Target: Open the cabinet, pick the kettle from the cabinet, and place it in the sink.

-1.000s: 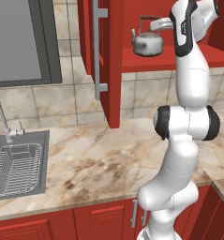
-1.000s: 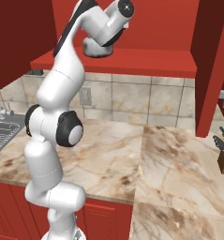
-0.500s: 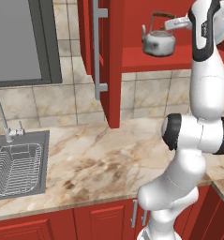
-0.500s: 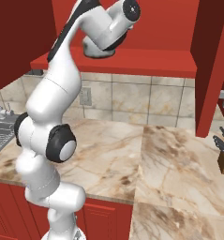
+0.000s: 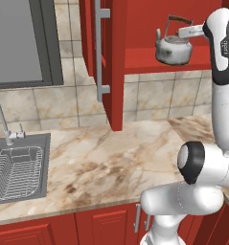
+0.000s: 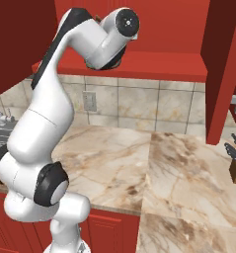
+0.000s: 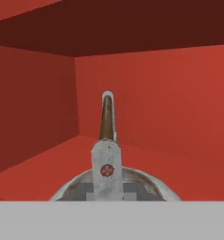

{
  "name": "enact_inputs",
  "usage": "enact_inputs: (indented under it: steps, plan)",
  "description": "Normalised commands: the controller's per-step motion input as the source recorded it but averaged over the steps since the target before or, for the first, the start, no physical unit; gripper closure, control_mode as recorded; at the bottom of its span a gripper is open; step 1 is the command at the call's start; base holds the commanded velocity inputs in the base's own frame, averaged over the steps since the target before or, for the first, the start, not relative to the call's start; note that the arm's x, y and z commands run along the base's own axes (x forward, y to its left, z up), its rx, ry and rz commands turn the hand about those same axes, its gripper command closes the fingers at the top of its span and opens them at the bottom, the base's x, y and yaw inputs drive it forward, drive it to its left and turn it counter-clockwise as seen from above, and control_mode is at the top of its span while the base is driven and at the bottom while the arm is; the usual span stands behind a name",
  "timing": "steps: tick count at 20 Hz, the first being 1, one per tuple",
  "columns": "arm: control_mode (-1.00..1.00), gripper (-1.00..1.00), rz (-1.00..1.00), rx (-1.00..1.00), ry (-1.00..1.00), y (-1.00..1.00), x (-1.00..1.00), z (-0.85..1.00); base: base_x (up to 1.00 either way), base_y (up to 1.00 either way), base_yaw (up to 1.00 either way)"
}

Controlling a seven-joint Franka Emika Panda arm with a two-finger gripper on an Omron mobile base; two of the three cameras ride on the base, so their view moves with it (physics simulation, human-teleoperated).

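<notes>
The red wooden cabinet (image 5: 149, 33) with raised-panel doors and long vertical silver bar handles was seen standing open, its red shelf below the two-finger gripper (image 5: 187, 32) of the white arm. Far below and off to the gripper's left, the rectangular grey steel sink (image 5: 39, 143), with its wire dish rack and curved chrome faucet, was set into the marble counter (image 5: 111, 162). The small squat silvery-grey metal kettle (image 5: 173, 50) hung directly beneath the gripper, which was clenched on the kettle's tall arched dark-brown handle. From the left base view the kettle appeared to be raised just off the shelf near its front edge, though contact could not be ruled out. The picking step was judged to be in hand. The next move was judged to call for the kettle to be drawn clear of the open door edge, then carried leftward and lowered into the sink.
</notes>
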Motion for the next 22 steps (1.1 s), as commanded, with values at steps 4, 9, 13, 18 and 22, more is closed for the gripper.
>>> enact_inputs:
  steps: [4,9,13,18,22]
  plan:
    - [-1.00,1.00,-0.06,0.01,0.00,-0.05,-0.71,0.00,0.00,0.00,0.00]
    - [-1.00,1.00,-0.01,0.04,0.00,-0.10,-0.74,0.00,0.00,0.00,0.00]
    - [-1.00,1.00,-0.01,0.02,0.00,-0.06,-0.75,0.00,0.00,0.00,0.00]
    - [-1.00,1.00,-0.02,0.03,0.00,-0.01,-0.74,0.00,0.00,0.00,0.00]
    - [-1.00,1.00,-0.02,0.04,0.00,-0.01,-0.68,-0.02,0.00,0.00,0.00]
